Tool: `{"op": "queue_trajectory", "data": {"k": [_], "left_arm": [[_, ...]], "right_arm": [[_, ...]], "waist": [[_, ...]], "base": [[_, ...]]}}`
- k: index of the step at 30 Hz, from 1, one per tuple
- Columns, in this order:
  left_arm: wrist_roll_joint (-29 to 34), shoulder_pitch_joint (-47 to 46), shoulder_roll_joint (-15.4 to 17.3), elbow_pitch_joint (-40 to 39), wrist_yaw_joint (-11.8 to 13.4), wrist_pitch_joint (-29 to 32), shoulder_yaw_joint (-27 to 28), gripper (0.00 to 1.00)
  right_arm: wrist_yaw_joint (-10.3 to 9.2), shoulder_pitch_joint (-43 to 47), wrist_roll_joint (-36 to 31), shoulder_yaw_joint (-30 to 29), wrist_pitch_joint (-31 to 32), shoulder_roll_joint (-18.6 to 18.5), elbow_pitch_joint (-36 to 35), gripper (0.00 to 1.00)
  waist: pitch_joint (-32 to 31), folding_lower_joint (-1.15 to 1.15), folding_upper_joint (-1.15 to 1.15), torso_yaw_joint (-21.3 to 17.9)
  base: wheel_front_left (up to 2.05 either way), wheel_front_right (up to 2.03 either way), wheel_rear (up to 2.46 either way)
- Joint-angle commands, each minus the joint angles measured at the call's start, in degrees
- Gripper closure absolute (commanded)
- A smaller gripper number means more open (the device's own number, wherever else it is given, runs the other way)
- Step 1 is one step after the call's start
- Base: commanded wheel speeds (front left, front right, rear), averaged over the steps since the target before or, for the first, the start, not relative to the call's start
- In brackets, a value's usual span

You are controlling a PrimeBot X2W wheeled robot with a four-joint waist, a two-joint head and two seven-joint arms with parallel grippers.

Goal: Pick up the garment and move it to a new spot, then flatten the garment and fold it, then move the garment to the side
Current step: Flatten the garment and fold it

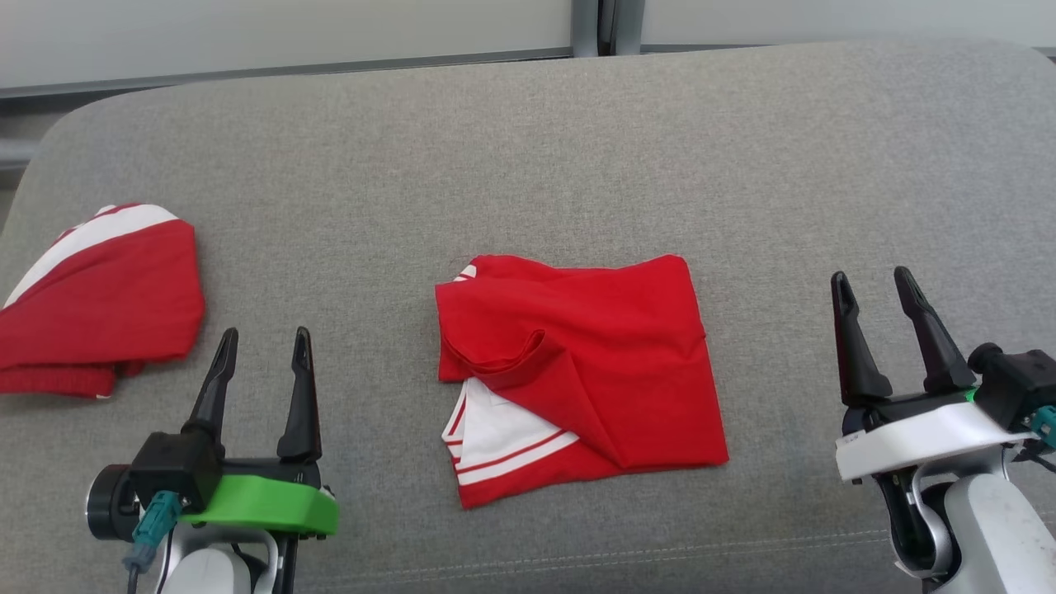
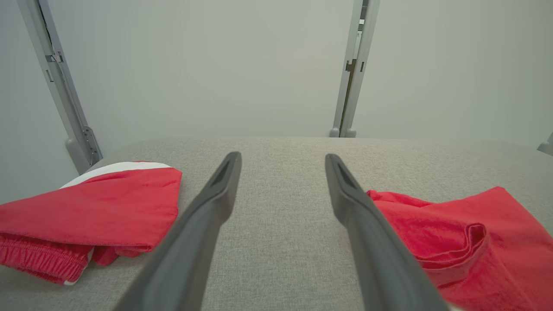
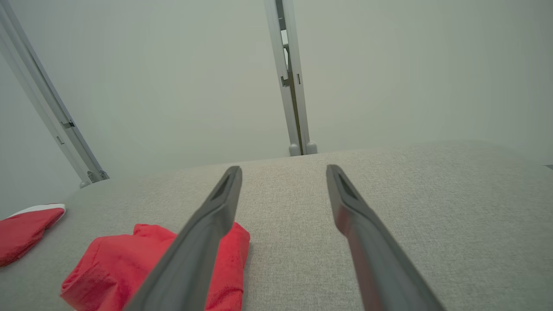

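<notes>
Claws come nearest: the left claw [image 1: 266, 334] and the right claw [image 1: 870, 276] are both spread wide and empty, one on each side of the garment [image 1: 610, 346], which lies folded into a rough square in the middle of the counter [image 1: 577, 148]. Folding looks done, so the step in hand is probably the shift aside. The white striped panel [image 1: 503, 433] at its near-left corner looks loose. Pinch through all layers at opposite edges and lift level. Farther left lies another folded red garment [image 1: 107, 305].
</notes>
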Motion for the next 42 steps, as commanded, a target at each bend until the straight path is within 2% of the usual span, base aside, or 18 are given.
{"op": "queue_trajectory", "data": {"k": [1,9,28,29,30,31,38,42], "left_arm": [[0.7,1.2,0.4,0.0,0.1,0.0,0.3,0.00],[1.0,5.9,0.8,-0.1,0.3,0.0,0.7,0.00],[0.3,6.2,0.9,-0.8,0.6,0.0,0.3,0.00],[0.3,6.1,0.8,-0.8,0.5,0.0,0.3,0.00],[0.4,5.9,0.8,-0.7,0.5,0.0,0.2,0.00],[0.4,5.8,0.8,-0.7,0.5,0.0,0.2,0.00],[0.2,4.7,0.8,-1.2,0.5,0.0,-0.1,0.00],[0.2,3.8,0.7,-1.2,0.4,0.0,-0.6,0.00]], "right_arm": [[-0.01,1.4,-1.2,-0.1,-0.2,0.0,0.1,0.00],[-0.01,6.1,-3.1,-1.0,-0.2,0.7,0.7,0.00],[-0.01,6.1,-2.8,-1.3,-0.2,0.3,0.8,0.00],[-0.01,6.0,-2.7,-1.4,-0.2,0.3,0.7,0.11],[-0.01,6.0,-2.0,-0.7,-0.2,0.2,0.8,0.97],[0.00,6.2,-1.9,0.7,-0.2,-0.6,1.6,1.00],[-0.03,4.1,-0.8,2.0,-0.2,-2.6,2.5,1.00],[-0.03,1.8,-0.2,5.9,-0.2,-4.4,4.5,1.00]], "waist": [[-1.7,0.00,0.00,-1.3],[-5.2,0.00,0.00,-1.6],[-5.0,0.00,0.00,-0.8],[-4.9,0.00,0.00,-0.7],[-4.9,0.00,0.00,-0.6],[-4.9,0.00,0.00,-0.4],[-3.9,0.00,0.00,1.2],[-2.8,0.00,0.00,3.2]], "base": [[0.00,0.00,0.00],[0.00,0.00,0.00],[0.00,0.00,0.00],[0.00,0.00,0.00],[0.00,0.00,0.00],[0.00,0.00,0.00],[0.00,0.00,0.00],[0.00,0.00,0.00]]}}
